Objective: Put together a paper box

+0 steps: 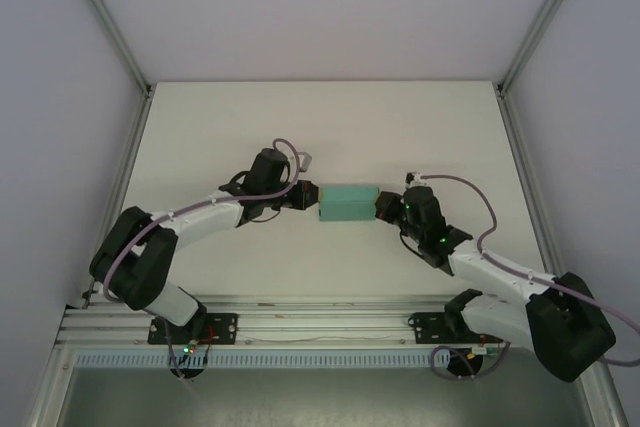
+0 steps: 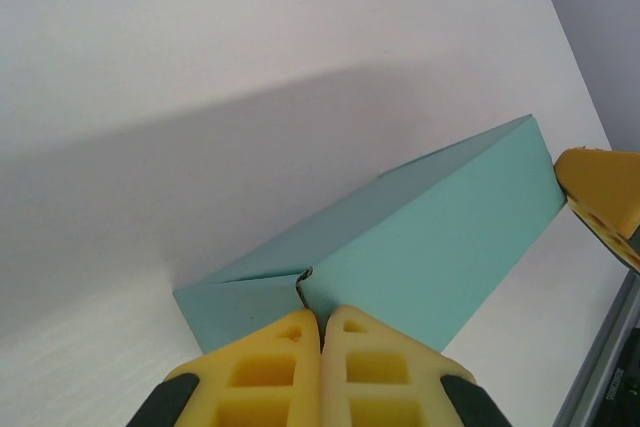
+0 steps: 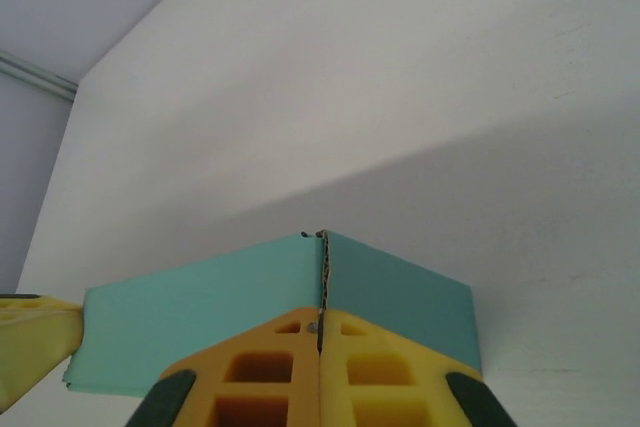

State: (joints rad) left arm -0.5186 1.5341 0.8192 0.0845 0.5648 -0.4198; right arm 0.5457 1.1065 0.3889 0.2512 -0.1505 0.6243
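Pressing both ends of a nearly finished box

The box (image 1: 348, 202) already stands as a closed teal block, not a flat sheet: its long sides are folded up and no flap sticks out from it. It lies on the table (image 1: 330, 127) between the two grippers. The left gripper (image 1: 308, 197) is at the box's left end and the right gripper (image 1: 383, 207) at its right end, each clenched with its pads together and its tips against the card.

Most of the folding looks done. What seems left is securing the ends. In the left wrist view a seam (image 2: 300, 285) at the box's left end shows a small gap where two panels meet. In the right wrist view a raw card edge (image 3: 322, 267) runs down the box's right end into the line between the pads.

Whether either gripper nips a thin card edge or only pushes on the end cannot be made out. The box's underside and far long side are hidden. The lower part of each end is covered by the fingers, so I cannot say whether the end flaps are tucked in.
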